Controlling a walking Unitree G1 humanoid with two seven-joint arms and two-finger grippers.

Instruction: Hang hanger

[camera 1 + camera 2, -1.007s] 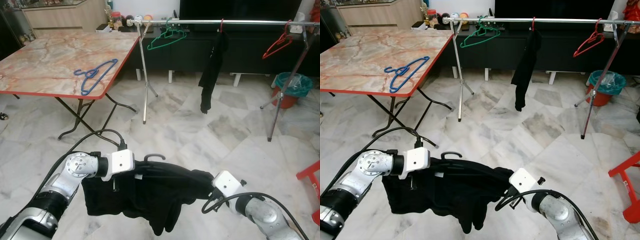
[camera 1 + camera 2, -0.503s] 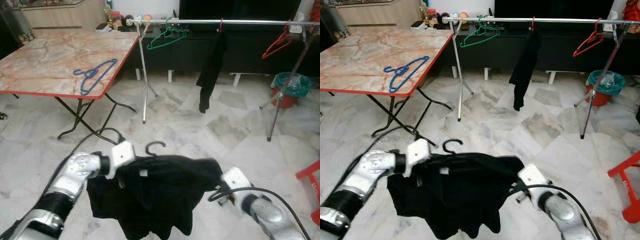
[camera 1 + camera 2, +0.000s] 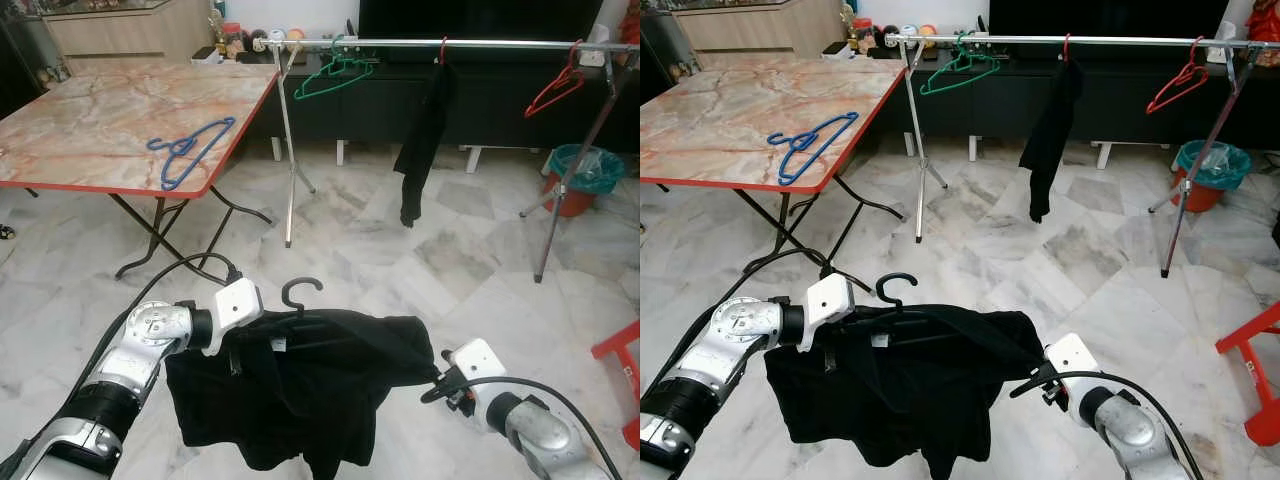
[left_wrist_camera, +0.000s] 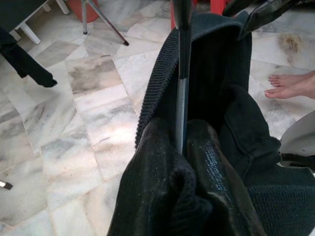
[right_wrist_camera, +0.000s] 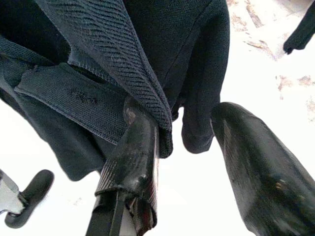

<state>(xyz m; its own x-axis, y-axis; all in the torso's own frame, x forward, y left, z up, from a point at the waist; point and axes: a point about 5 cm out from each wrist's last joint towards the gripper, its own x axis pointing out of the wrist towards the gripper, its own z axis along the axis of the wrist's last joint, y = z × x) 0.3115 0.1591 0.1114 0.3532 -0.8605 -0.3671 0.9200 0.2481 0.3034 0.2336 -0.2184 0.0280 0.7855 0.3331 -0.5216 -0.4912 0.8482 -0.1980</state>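
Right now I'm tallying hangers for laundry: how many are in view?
5: blue hanger on the table; green hanger, red hanger and another red one carrying the hanging black garment on the rail; black hanger in the robot's garment.

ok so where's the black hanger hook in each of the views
Left eye view: the black hanger hook sticks up from the black garment, low and left of centre, beside the left end effector.
Right eye view: same hook, low and left of centre.
Left wrist view: I cannot make out the hook; a thin hanger bar runs up the middle.
Right wrist view: cannot tell.
Shared landmark: the black garment.
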